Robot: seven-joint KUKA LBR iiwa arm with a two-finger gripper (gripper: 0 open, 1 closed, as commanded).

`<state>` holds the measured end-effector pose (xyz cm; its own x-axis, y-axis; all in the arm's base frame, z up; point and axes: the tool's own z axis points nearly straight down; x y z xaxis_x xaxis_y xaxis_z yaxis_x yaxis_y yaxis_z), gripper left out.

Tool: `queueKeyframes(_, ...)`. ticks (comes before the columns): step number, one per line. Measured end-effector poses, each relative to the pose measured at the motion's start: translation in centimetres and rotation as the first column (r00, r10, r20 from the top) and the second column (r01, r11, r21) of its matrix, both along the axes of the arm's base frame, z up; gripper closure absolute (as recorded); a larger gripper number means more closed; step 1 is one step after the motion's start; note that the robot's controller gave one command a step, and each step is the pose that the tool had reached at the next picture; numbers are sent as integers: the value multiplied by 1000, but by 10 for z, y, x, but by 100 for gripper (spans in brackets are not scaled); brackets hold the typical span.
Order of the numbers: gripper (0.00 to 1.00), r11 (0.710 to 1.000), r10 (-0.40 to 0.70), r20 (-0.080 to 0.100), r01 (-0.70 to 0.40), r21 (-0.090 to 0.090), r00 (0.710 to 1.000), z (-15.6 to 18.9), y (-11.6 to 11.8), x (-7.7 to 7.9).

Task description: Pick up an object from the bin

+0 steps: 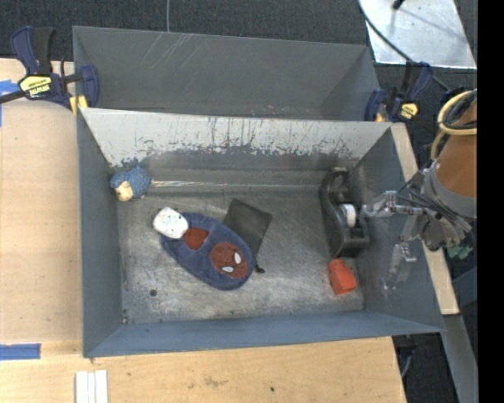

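My gripper (398, 257) hangs over the bin's right wall, just right of the floor's right end. Closest to it on the floor is a black tape dispenser with a white roll, a little to its left. The dispenser (343, 218) stands upright just behind a small red block, against the right side. The gripper touches neither of them, and nothing shows in its grasp.
A blue slipper (214, 260) with red spider-face patches lies at the middle left, a white dotted lump (170, 222) at its upper end. A black square card (249, 222) leans beside it. A small blue-and-tan toy (130, 183) sits in the back left corner.
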<state>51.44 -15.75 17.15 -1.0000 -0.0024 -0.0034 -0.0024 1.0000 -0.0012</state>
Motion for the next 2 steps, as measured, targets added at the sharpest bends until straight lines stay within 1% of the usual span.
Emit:
queueKeyframes(1, 0, 1000, 5, 16, -5, -5, 1000, -74, 8, 51)
queueKeyframes(2, 100, 1000, 7, 37, -7, -8, 999, -72, 9, 56)
